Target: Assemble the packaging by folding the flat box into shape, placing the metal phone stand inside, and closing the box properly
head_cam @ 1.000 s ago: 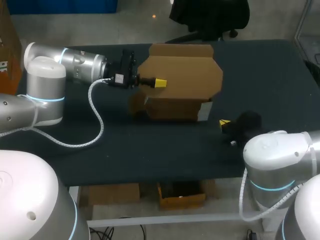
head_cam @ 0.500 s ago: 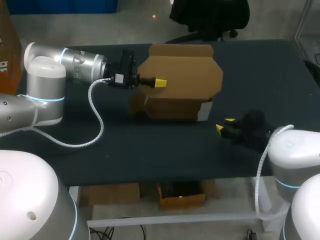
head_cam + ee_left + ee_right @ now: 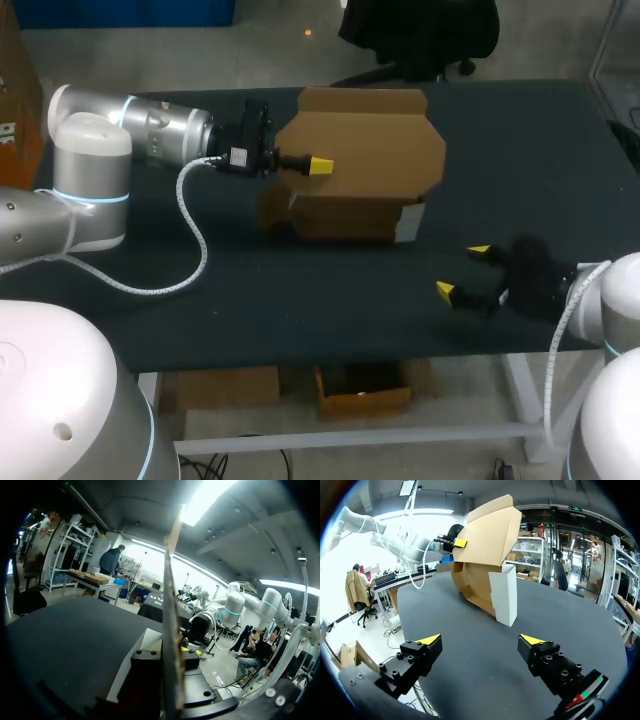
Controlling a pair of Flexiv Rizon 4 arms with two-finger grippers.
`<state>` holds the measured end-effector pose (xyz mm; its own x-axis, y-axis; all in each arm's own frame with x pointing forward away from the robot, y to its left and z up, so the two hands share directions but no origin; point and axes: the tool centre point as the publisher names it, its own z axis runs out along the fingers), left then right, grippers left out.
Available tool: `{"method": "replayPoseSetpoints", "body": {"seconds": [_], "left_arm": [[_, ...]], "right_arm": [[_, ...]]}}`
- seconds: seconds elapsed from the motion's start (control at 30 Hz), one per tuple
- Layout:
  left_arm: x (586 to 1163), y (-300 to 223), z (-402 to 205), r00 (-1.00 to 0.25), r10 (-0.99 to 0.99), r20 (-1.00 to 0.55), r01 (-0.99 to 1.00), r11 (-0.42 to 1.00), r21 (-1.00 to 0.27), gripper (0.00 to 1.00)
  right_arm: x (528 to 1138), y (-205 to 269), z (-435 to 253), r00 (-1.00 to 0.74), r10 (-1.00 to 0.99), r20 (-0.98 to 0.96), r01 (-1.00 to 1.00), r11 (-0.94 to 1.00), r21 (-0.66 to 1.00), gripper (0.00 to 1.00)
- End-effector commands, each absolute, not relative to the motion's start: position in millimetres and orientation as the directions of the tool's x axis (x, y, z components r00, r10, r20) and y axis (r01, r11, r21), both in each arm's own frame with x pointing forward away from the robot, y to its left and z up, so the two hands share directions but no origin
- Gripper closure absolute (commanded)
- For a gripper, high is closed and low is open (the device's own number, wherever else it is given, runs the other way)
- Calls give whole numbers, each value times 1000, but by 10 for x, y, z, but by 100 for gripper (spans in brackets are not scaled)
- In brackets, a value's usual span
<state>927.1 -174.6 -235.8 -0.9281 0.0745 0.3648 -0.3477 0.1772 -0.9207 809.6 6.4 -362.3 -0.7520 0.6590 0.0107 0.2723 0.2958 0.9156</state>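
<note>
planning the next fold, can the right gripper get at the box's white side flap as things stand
Probably yes: the right gripper is open, facing the white flap of the box across bare table; nothing lies between.

**Legible text: none.** You will find no lettering, number or sign that can be read on any surface at the bench.

- The cardboard box (image 3: 360, 160) shows plain brown panels and a plain white inner flap (image 3: 506, 594).
- A small white label (image 3: 238, 155) sits on the left arm's wrist, just behind the left tool (image 3: 320, 165). Its print is too small for you to read.
- A red and green strip (image 3: 585, 692) runs along one finger of the right tool (image 3: 482, 639). It is a colour mark only, with no characters you can make out.
</note>
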Motion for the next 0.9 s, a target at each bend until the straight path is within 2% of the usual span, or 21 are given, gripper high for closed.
{"method": "replayPoseSetpoints", "body": {"seconds": [0.03,0.9], "left_arm": [[9281,-1751,-2391,-928,78,366,-348,177,-921,100],[9073,-1771,-1837,-953,30,301,-290,193,-937,100]], "right_arm": [[7910,-118,-3595,-806,590,40,231,252,940,0],[7704,-188,-3618,-798,601,34,215,232,949,0]]}}
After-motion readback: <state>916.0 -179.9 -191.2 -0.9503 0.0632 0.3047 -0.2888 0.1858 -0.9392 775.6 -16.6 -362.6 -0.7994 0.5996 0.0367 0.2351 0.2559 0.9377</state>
